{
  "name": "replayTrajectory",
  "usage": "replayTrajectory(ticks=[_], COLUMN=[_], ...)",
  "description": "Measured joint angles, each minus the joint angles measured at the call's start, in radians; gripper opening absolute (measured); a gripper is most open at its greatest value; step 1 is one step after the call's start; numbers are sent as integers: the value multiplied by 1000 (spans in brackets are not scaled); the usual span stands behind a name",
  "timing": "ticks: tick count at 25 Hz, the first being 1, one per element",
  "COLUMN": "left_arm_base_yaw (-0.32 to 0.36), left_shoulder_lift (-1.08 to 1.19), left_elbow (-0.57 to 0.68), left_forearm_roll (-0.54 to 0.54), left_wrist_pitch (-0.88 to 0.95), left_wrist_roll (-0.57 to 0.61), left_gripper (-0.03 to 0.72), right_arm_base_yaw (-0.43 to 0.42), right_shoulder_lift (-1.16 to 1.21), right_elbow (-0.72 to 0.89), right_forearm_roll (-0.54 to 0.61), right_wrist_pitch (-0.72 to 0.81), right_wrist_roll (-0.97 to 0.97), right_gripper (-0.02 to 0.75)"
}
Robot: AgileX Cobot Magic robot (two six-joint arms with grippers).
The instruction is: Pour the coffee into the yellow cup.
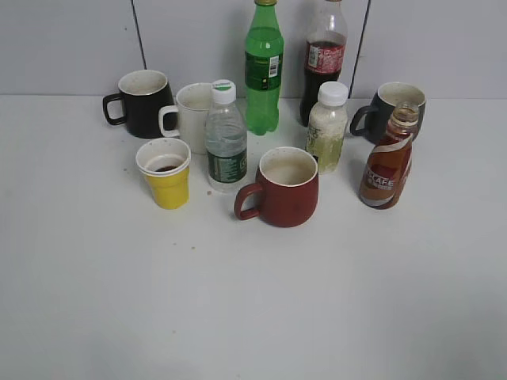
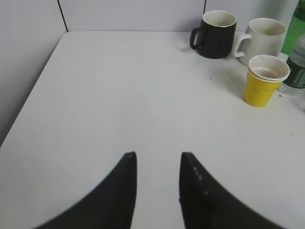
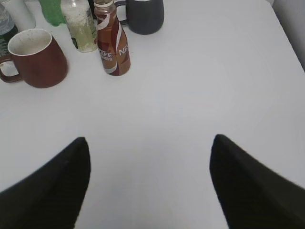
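Note:
The coffee bottle [image 1: 386,161], curvy brown with a red-and-white CAFE label and no cap, stands upright at the right of the group; it also shows in the right wrist view [image 3: 112,44]. The yellow cup [image 1: 165,173] stands upright at the left with a little dark liquid at its bottom; it also shows in the left wrist view [image 2: 264,80]. My left gripper [image 2: 157,156] is open and empty over bare table, well short of the cup. My right gripper [image 3: 150,140] is wide open and empty, short of the coffee bottle. Neither gripper shows in the exterior view.
A dark red mug [image 1: 283,188] stands in the middle front. Behind it are a water bottle [image 1: 226,138], a white mug [image 1: 190,115], a black mug [image 1: 142,101], a green bottle [image 1: 263,67], a cola bottle [image 1: 323,59], a white-capped pale bottle [image 1: 327,127] and a grey mug [image 1: 394,109].

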Motion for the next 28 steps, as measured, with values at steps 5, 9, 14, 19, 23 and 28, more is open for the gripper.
replayTrajectory(ticks=[5,9,14,19,23,28], left_arm_base_yaw=[0,-3,-30,-30,-31,-31], left_shoulder_lift=[0,0,0,20,153,404], left_elbow=[0,-1,-25,9,104,169], left_forearm_roll=[-1,-16,-45,-42,-44,-44], left_wrist_pitch=[0,-4,-131,-420,-709,-1058], left_wrist_roll=[0,0,0,0,0,0], left_gripper=[239,239,239,239,239,240], right_arm_base_yaw=[0,0,0,0,14,72], right_shoulder_lift=[0,0,46,171,294,471], right_elbow=[0,-5,-30,-30,-14,16], right_forearm_roll=[11,19,22,39,39,40], right_wrist_pitch=[0,-1,-85,-250,-466,-730], right_wrist_roll=[0,0,-1,-20,-34,-91], right_gripper=[585,586,586,586,585,585])
